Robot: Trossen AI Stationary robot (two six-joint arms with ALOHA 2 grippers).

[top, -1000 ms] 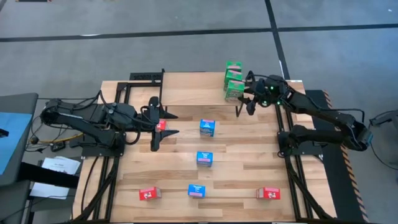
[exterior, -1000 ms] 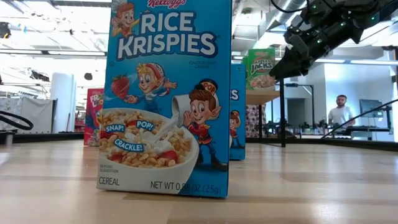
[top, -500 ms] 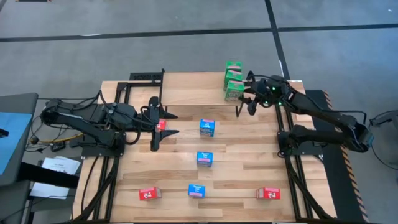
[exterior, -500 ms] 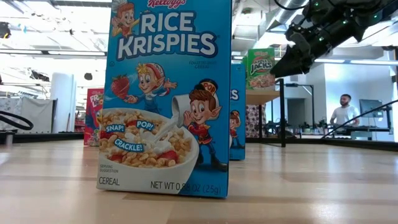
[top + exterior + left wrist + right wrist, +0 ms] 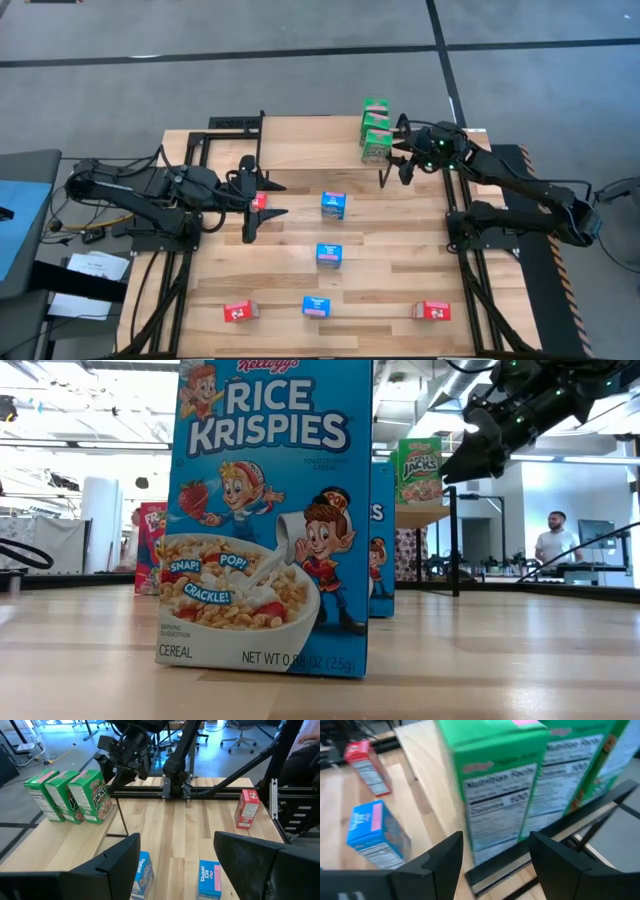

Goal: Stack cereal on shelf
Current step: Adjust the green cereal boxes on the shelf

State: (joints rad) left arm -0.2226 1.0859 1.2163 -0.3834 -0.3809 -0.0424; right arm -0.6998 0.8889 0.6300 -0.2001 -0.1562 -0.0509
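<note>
Right claw (image 5: 401,160) spread beside green boxes (image 5: 375,131); left claw (image 5: 268,198) spread, seemingly straddling half-hidden red box (image 5: 259,201)

i see three green cereal boxes (image 5: 375,130) upright in a row on the shelf (image 5: 60,837); three blue boxes (image 5: 328,254) and three red boxes (image 5: 238,312) stand scattered on the desk (image 5: 290,150).

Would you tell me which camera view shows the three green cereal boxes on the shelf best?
The left wrist view: all three green cardboard cereal boxes stand in a row, fronts visible. The high view shows only their tops and the nearest front, the low view one distant front, the right wrist view their sides.
</note>
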